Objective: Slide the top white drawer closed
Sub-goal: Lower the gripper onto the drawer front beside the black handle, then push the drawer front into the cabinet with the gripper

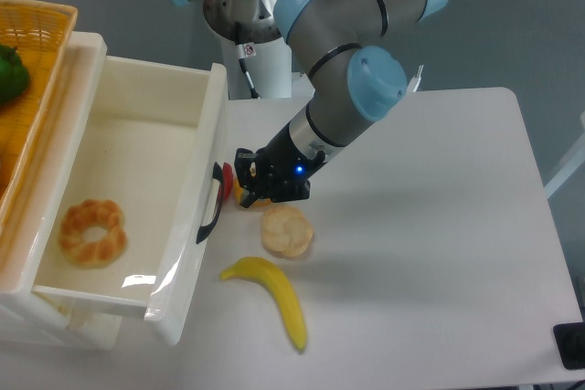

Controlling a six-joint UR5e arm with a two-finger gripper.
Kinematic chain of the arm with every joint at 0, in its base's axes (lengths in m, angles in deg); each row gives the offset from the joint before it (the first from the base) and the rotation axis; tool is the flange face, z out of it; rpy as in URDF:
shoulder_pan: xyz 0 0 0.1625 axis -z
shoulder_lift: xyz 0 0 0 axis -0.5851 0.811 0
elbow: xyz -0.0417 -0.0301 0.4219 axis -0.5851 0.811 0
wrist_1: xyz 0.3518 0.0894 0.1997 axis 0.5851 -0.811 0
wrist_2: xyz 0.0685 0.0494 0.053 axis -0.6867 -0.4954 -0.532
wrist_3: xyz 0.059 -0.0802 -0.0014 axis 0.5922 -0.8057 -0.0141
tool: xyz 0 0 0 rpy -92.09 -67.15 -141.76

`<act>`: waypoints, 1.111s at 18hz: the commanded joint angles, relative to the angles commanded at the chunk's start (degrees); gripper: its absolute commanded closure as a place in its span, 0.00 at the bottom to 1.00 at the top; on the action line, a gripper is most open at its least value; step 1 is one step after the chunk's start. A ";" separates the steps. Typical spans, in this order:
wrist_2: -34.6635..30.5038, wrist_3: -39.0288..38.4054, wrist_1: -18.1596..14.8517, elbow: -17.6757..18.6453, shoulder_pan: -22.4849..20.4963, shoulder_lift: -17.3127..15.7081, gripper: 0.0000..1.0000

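Observation:
The top white drawer [137, 148] is pulled far out to the right, with its front panel [203, 198] facing the table's middle. Its black curved handle [212, 205] is on that panel. A glazed doughnut [91, 232] lies inside the drawer. My gripper [243, 177] hangs well above the table just right of the handle, pointing at the front panel, a small gap away. Its fingers look spread and hold nothing. A small red and orange object [229, 185] lies between the gripper and the panel, partly hidden.
A yellow wicker basket [37, 34] with a green vegetable [9, 72] sits on the cabinet at the far left. A bread roll [286, 231] and a banana [274, 294] lie on the white table [439, 226] just right of the drawer front.

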 joint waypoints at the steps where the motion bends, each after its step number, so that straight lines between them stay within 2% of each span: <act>1: 0.00 0.00 0.00 0.00 0.09 0.00 1.00; 20: -0.53 -0.18 -0.17 0.62 2.11 0.18 1.00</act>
